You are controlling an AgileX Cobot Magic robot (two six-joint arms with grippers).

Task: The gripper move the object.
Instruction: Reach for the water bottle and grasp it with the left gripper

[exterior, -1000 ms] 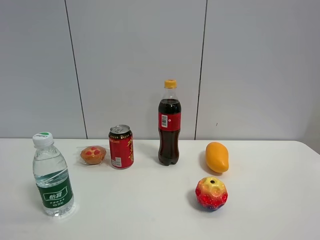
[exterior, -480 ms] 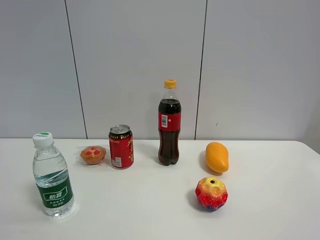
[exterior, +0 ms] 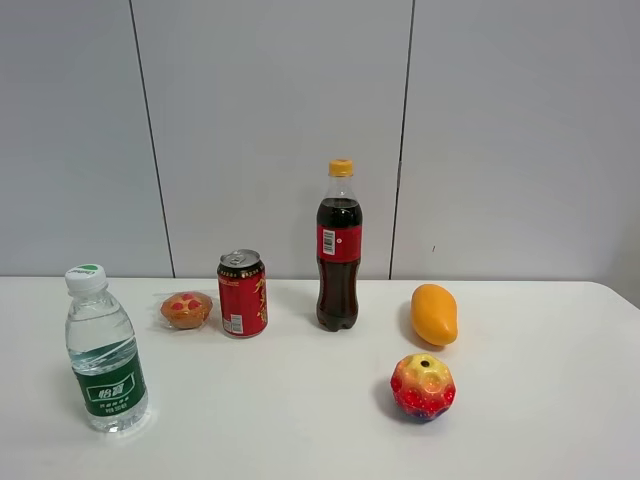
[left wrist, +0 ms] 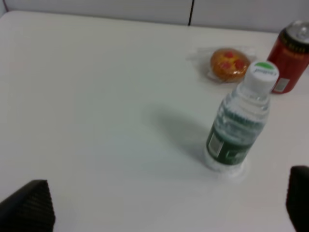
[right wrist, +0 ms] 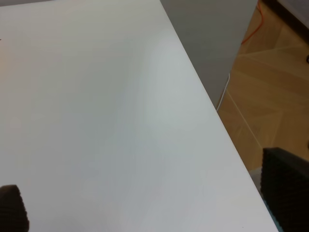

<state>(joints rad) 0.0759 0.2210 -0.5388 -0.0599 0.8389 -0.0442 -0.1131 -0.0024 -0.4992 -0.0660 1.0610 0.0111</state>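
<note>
You work over a white table (exterior: 300, 435) that fills the lower part of the high view. The tallest thing on it is the cola bottle (exterior: 339, 250) at the back middle, which is not yours to move. Your water bottle (exterior: 105, 355) stands upright near the front left, well apart from the red can (exterior: 242, 294) and the small pastry (exterior: 186, 309) behind it.

It looks filled almost to the shoulder, so judge it fairly heavy for its size. Its clear walls are probably thin and will give under a hard squeeze, and the smooth plastic may slip. Take hold across the dark green label low on the body, where it is widest and the weight sits. The cap is too narrow to give you much purchase.

Neither arm shows in the high view. The left gripper (left wrist: 164, 210) hangs above the table with its jaws spread wide and nothing between them. It looks down at a slant on the bottle, which stands ahead of it, apart from both tips and nearer one than the other. The right gripper (right wrist: 147, 203) is also spread wide and empty, over the table's right edge beside the wooden floor (right wrist: 270, 87).
</note>
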